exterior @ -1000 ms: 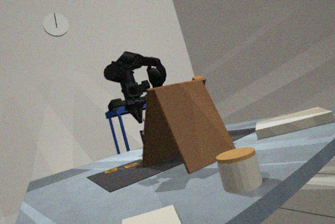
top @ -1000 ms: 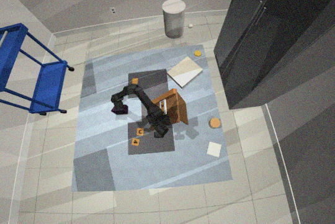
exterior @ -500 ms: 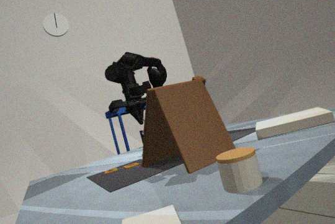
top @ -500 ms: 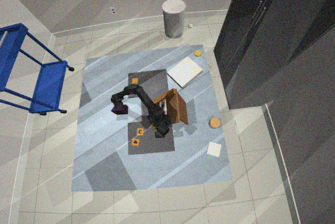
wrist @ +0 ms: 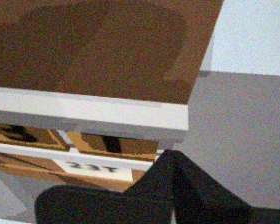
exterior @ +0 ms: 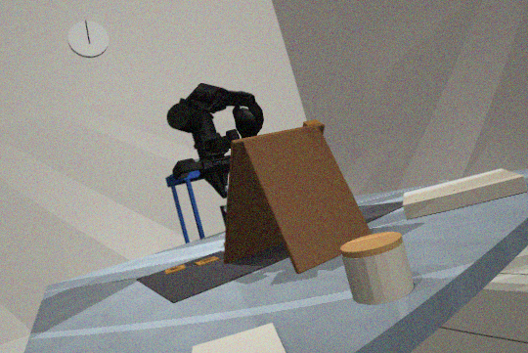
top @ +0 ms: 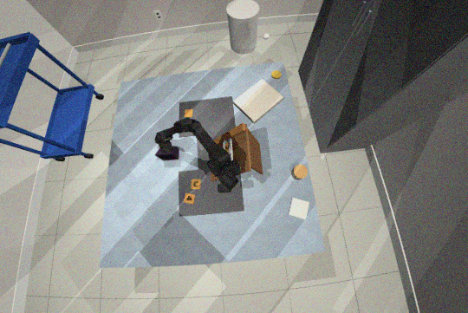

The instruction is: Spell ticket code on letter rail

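Note:
The brown board (top: 256, 153) (exterior: 303, 191) (wrist: 91, 50) stands like a tent. Its white rail (top: 230, 148) (wrist: 91, 109) holds a 3 tile (wrist: 31, 135) and a T tile (wrist: 113, 145), partly covered by the rail's lip, with a small gap between them. The rail's left part is outside the wrist view. The ticket (wrist: 96, 169) below reads 23T. My gripper (wrist: 171, 157) is shut and empty, its tips at the rail's open right end, close beside the T tile; whether they touch is unclear.
On the dark mat (top: 217, 204) (exterior: 181, 290) lie a C tile (top: 196, 184), an A tile (top: 189, 198) and another orange tile (top: 188, 113). A lidded canister (top: 300, 172) (exterior: 378, 274), a white square (top: 299, 208) and a cream slab (top: 258, 101) (exterior: 464, 193) are beyond the board.

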Controlling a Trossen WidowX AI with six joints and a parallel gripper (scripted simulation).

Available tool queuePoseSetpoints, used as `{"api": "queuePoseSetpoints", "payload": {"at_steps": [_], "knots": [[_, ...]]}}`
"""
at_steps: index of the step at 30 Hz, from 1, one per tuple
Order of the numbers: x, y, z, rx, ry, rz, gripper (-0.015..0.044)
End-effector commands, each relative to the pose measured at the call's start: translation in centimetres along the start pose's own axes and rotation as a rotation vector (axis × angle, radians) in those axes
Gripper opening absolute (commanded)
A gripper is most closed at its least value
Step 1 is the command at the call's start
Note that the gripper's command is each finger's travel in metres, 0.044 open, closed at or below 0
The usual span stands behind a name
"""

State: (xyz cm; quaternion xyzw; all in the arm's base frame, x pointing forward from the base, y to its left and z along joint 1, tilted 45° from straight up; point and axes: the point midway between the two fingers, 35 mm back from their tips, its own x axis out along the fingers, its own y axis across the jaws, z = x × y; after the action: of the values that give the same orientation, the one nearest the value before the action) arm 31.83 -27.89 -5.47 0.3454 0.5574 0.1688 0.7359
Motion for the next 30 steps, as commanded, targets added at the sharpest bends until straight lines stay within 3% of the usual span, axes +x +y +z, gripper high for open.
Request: {"api": "queuePoseSetpoints", "payload": {"at_steps": [1, 30], "knots": [[0.27, 0.03, 0.20, 0.005, -0.002, 0.002, 0.0000], [0.41, 0.59, 0.28, 0.005, -0.002, 0.003, 0.0000]]}}
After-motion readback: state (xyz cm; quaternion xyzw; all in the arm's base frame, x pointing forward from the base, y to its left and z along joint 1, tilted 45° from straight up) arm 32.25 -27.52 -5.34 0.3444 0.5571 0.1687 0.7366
